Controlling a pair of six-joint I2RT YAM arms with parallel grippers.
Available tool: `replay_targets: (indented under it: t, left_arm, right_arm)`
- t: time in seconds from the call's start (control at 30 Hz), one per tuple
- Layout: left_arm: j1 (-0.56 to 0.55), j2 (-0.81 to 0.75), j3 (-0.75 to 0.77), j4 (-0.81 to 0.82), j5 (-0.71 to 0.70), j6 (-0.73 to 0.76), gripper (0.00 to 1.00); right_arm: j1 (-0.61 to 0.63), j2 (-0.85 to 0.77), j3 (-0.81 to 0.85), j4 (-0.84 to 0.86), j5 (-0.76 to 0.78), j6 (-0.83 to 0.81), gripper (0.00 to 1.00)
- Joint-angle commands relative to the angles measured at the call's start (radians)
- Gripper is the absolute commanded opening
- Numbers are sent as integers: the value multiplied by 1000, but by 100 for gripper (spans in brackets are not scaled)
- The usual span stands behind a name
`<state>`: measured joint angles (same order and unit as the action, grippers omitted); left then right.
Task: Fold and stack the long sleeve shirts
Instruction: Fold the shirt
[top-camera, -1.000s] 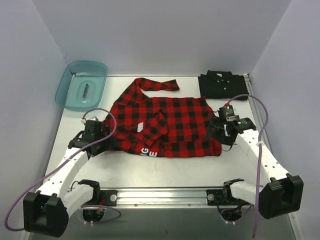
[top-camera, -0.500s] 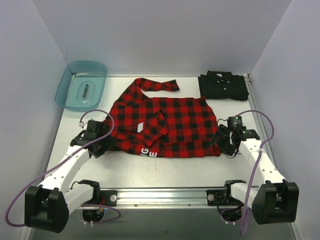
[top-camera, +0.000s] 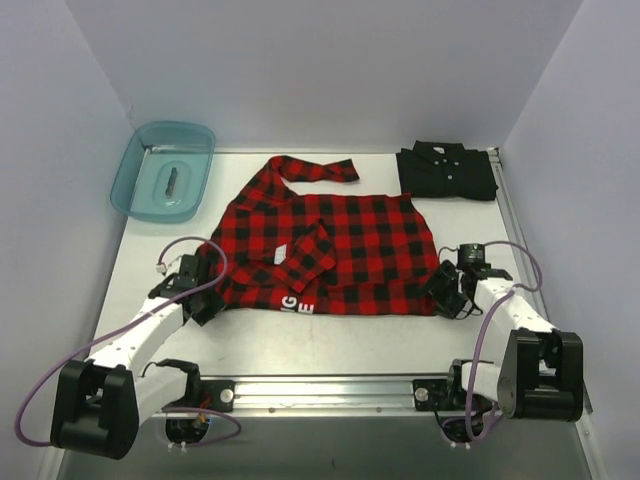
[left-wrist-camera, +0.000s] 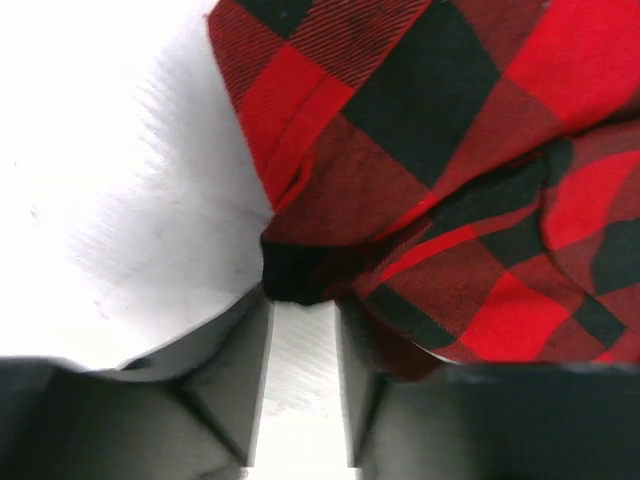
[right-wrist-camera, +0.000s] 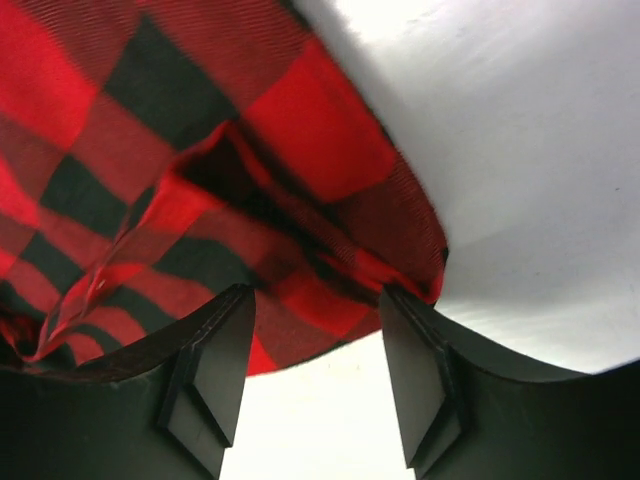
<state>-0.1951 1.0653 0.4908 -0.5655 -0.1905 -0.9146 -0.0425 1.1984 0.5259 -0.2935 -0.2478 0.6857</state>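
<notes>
Plaid shirt (top-camera: 340, 250) lies flat on table (top-camera: 330, 335). Right gripper (right-wrist-camera: 315, 300) spread, shirt corner between its jaws. Left gripper (left-wrist-camera: 303, 300) narrowly parted, shirt corner at its tips; grip cannot be confirmed.

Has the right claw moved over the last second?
Yes. The right claw has slid down the top view, away from the black shirt, to the plaid shirt's near right corner.
</notes>
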Motion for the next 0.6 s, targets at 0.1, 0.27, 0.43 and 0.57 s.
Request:
replay_targets:
  t: [0.1,0.27,0.43,0.57]
  left_arm:
    - [23,-59,-63,33,-27,-43,25]
    - [62,-82,-69,26,-36,-49,17]
    - [134,-50,-35,-14,-15,-38,9]
    - [135,-97,-3,-45,43,0,22]
  right_arm:
    - [-137,62,-82,96,-76,29,39]
    - [-207,87,-107,103,-85,18,9]
    - [-281,52,-104,57,-74,-3,6]
    - [-277,7,-86,21,-94,-32,14]
